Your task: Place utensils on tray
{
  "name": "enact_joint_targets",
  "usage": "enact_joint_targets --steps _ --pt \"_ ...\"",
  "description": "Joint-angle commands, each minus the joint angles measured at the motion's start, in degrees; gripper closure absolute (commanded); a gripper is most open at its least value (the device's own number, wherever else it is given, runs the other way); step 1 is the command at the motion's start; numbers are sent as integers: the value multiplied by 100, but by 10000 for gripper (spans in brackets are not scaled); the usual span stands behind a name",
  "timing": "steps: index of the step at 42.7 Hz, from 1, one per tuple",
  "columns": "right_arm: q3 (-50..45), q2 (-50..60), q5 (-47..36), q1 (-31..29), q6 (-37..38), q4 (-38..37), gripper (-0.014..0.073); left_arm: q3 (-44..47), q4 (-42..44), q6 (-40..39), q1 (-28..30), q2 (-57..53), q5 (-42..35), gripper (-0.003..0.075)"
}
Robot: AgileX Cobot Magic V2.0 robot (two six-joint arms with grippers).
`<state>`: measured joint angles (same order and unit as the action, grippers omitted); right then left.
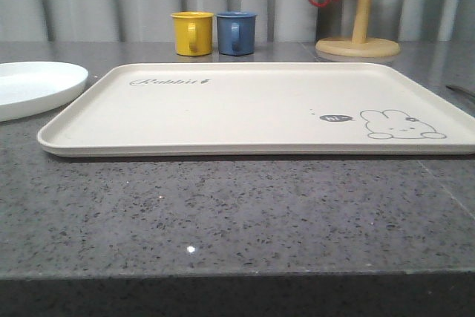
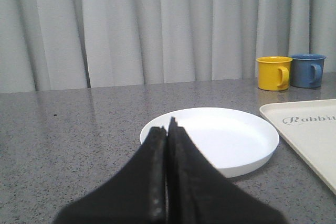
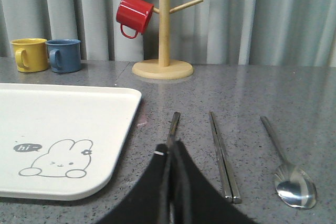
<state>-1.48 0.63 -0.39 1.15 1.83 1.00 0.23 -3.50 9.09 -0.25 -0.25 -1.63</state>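
Just beyond the right tool (image 3: 171,153) lies the fork (image 3: 174,124).

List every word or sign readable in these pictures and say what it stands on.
"Rabbit": grey script on the cream tray, near its far left corner.
"hi~": in a dark speech bubble beside the line-drawn bunny on the tray.
No other text shows.

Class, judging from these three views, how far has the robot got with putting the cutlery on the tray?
Nothing is done yet: the tray holds no cutlery. Nothing is in hand either; the left gripper and right gripper are both shut on nothing. All is left: the fork, chopsticks and spoon lie on the counter beside the tray, the right gripper nearest the fork.
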Motion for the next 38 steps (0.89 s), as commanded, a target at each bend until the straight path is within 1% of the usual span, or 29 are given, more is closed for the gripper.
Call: enact_joint_targets --steps 1,28,33,36,38 --pt "25 96 -456 15 1 -23 660 25 -49 -18 -4 -129 -430 741" --pt "25 96 -545 15 1 -23 660 25 -49 -18 -4 -129 -454 741" --pt "87 96 -782 15 1 -23 660 12 -49 -18 -4 -129 -799 741" --pt "310 96 -684 15 1 -18 660 -91 -49 -18 -4 -118 -1029 741" --pt "584 91 -490 15 1 -18 660 -305 -49 -18 -4 -118 -1015 741"
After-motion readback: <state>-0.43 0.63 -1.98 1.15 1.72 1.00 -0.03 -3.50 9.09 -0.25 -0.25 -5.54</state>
